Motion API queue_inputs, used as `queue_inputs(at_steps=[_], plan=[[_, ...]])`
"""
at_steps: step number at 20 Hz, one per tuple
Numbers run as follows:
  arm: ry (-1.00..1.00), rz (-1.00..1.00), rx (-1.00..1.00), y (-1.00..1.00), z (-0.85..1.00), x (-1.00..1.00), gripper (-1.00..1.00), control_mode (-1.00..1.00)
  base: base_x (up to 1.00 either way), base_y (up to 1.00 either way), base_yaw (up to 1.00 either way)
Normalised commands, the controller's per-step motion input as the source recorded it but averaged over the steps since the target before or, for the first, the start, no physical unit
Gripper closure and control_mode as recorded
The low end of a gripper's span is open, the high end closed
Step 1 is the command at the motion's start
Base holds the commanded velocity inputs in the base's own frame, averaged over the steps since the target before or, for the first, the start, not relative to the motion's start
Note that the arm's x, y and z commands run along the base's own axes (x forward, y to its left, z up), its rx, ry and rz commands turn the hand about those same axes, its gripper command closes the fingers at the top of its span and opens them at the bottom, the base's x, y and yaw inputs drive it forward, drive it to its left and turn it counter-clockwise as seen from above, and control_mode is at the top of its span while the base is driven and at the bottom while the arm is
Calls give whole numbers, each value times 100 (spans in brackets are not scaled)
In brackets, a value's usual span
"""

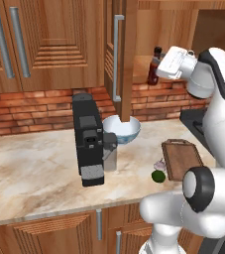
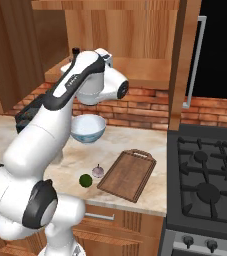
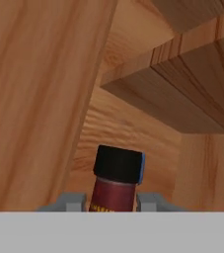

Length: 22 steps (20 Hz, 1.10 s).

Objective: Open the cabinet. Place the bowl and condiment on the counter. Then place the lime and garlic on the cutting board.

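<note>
End effector (image 3: 112, 203) inside cabinet (image 1: 134, 54), grasping condiment (image 3: 114, 183).
Bowl (image 1: 121, 129), lime (image 1: 157, 175), garlic (image 1: 159, 164) far below on worktop (image 1: 34, 163).

The condiment (image 3: 114, 185) label shows yellow marks; none legible.

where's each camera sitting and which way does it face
Left base view: behind the arm's left, looking forward and down over the counter at the open cabinet; white arm lower right, reaching the condiment.
Right base view: behind the arm's right, same counter plus stove; arm lower left.
Hand view: on the hand, facing into the cabinet; end effector tips flank the condiment.
Both base views share the bowl, lime, garlic and cutting board.
</note>
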Motion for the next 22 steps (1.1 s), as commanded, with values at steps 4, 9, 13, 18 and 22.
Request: queue_inputs(at_steps=[4,9,13,18,22], plan=[[0,0,-2,0,-34,-62,100,-100,0,0,0],[-2,0,0,0,-39,-62,100,-100,0,0,0],[-1,0,0,0,-43,-62,100,-100,0,0,0],[-1,-1,2,2,-52,-60,100,-100,0,0,0],[-2,-1,9,8,-54,-26,100,-100,0,0,0]])
